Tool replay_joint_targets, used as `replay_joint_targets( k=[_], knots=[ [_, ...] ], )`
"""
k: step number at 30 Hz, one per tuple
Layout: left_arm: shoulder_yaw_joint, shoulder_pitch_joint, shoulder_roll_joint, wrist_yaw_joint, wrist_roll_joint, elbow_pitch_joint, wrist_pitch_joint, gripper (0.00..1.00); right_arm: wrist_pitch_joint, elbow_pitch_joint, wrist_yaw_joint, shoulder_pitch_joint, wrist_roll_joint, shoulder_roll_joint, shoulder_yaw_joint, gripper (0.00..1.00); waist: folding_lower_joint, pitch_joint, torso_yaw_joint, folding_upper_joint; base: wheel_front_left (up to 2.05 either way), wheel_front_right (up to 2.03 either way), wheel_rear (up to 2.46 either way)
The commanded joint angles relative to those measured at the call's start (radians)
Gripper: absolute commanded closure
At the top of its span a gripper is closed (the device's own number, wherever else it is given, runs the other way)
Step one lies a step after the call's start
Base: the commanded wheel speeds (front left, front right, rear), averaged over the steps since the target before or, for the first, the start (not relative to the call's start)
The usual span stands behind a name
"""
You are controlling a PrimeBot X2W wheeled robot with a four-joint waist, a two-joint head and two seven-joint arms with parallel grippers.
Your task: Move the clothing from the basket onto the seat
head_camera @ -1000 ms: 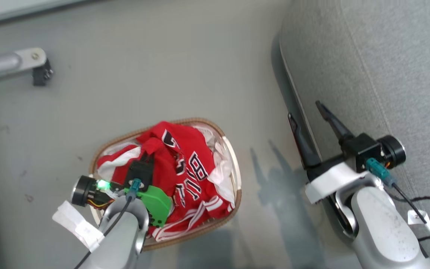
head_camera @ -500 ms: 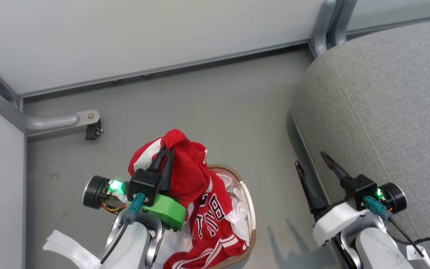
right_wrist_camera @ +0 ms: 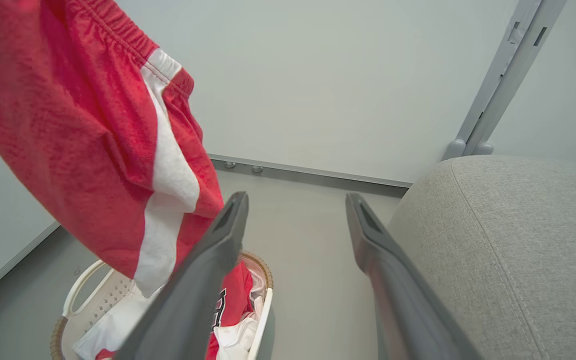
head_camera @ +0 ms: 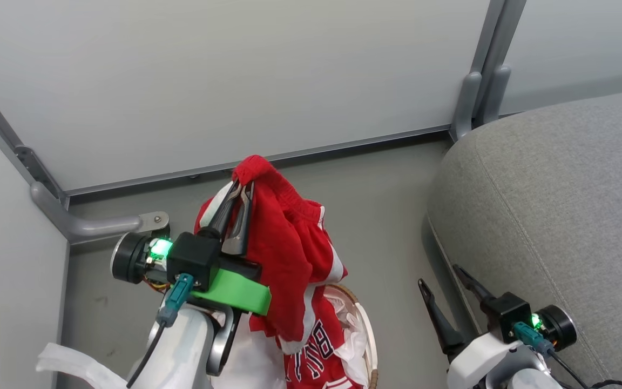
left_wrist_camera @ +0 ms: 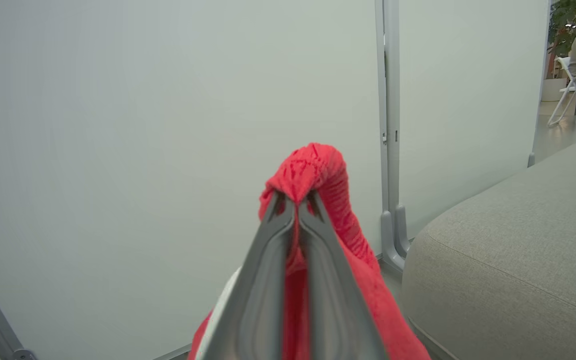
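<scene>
The left claw (head_camera: 242, 186) is closed on a fold of the red mesh shorts with white trim (head_camera: 284, 254), so they hang below it, above the white oval woven-rim basket (head_camera: 369, 335). The right claw (head_camera: 440, 274), open and empty, is beside the grey fabric seat (head_camera: 559, 205).

Head overhead, wrists level; common seat (head_camera: 559, 205)

Most of the basket (head_camera: 369, 346) is hidden behind the hanging shorts (head_camera: 284, 254) and it runs off the bottom edge, so the jersey (head_camera: 311, 362) lettering's cut short too. The seat (head_camera: 559, 205) runs off the right side.
</scene>
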Motion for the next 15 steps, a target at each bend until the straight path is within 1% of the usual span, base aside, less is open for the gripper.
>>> replay_joint_targets(
  k=[1,4,6,10,15],
  knots=[
    [-0.002,-0.021,0.001,-0.004,-0.006,-0.016,0.0,1.0,-0.005,0.006,-0.001,0.015,-0.003,-0.001,0.008,0.0,0.0001,-0.004,-0.001,0.0,0.0,0.0,0.0],
    [-0.016,-0.028,0.001,-0.005,-0.007,-0.035,0.0,1.0,-0.005,0.011,-0.001,0.025,0.0,0.0,0.031,0.0,0.0001,-0.004,0.004,0.0,0.0,0.0,0.0],
    [-0.03,-0.033,0.001,-0.007,-0.004,-0.035,0.0,1.0,-0.005,0.013,-0.001,0.026,-0.002,-0.007,0.068,0.0,0.0001,-0.002,0.011,0.0,0.0,0.0,0.0],
    [-0.056,-0.048,0.001,-0.005,-0.017,-0.034,0.0,1.0,-0.005,0.004,-0.001,-0.001,0.011,-0.023,0.173,0.0,0.0001,0.003,0.025,0.0,0.0,0.0,0.0],
    [-0.084,-0.064,0.001,0.007,-0.038,-0.031,0.0,1.0,-0.005,-0.022,-0.001,-0.069,0.046,-0.019,0.3,0.0,0.0001,0.01,0.045,0.0,0.0,0.0,0.0]
  ],
)
